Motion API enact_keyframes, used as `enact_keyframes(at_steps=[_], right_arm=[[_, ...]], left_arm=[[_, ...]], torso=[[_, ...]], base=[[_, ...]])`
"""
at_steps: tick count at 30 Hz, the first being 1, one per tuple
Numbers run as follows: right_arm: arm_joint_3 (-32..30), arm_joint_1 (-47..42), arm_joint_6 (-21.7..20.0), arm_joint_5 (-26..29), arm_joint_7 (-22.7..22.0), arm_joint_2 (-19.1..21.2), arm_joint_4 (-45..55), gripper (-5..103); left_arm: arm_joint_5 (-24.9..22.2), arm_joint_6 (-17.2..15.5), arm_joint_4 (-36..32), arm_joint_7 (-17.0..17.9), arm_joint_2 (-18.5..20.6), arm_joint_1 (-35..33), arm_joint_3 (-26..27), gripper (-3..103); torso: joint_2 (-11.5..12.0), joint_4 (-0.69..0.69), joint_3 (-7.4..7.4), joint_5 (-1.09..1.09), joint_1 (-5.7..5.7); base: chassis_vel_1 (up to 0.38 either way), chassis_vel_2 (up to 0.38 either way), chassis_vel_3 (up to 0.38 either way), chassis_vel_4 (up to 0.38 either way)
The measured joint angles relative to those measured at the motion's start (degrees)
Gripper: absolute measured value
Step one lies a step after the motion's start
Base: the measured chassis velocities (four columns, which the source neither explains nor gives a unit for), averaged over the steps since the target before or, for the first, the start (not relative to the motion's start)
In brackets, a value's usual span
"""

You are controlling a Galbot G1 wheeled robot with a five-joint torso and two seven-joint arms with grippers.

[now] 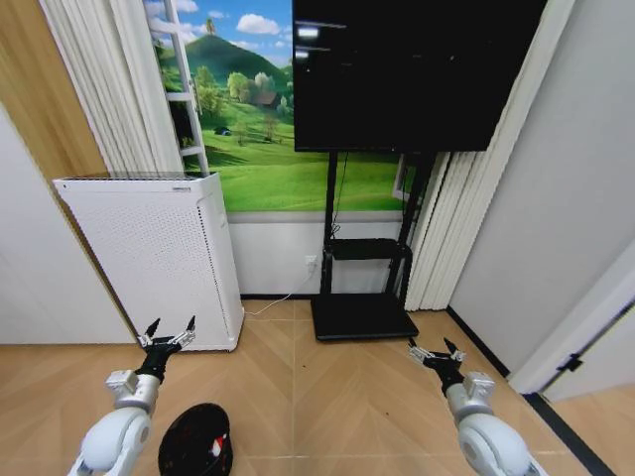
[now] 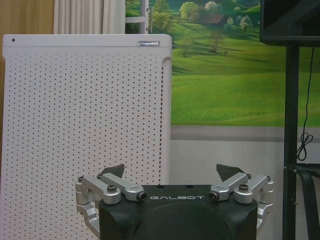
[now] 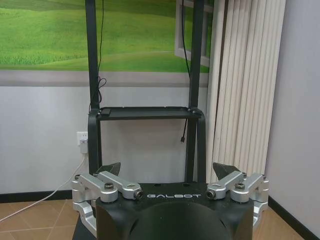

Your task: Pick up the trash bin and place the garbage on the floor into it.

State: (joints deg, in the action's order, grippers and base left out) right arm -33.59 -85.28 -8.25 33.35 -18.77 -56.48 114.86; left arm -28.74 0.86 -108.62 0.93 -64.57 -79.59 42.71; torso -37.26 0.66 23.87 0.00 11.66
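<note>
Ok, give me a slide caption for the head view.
Both open grippers, left and right, raised above the parquet floor; trash bin beside the left arm.

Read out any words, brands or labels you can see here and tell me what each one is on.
"GALBOT" on the black body of the left hand.
"GALBOT" on the black body of the right hand.
A small silver badge on the white perforated appliance: too small to read.
No other readable text.

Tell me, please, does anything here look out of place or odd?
Little stands out. The small black round trash bin sits on the wooden parquet floor beside the left gripper, red-and-white pieces visible inside. Both grippers, left and right, are open and empty.
</note>
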Motion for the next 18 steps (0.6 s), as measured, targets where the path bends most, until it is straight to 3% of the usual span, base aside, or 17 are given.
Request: enact_keyframes(at_steps=[13, 18], right_arm=[[0.00, 0.00, 0.00, 0.00, 0.00, 0.00, 0.00, 100], [0.00, 0.00, 0.00, 0.00, 0.00, 0.00, 0.00, 100]], left_arm=[[0.00, 0.00, 0.00, 0.00, 0.00, 0.00, 0.00, 100], [0.00, 0.00, 0.00, 0.00, 0.00, 0.00, 0.00, 100]], torso=[[-0.20, 0.00, 0.09, 0.00, 0.15], [-0.04, 0.00, -0.02, 0.00, 0.08]], base=[[0.000, 0.000, 0.000, 0.000], [0.090, -0.093, -0.086, 0.118]])
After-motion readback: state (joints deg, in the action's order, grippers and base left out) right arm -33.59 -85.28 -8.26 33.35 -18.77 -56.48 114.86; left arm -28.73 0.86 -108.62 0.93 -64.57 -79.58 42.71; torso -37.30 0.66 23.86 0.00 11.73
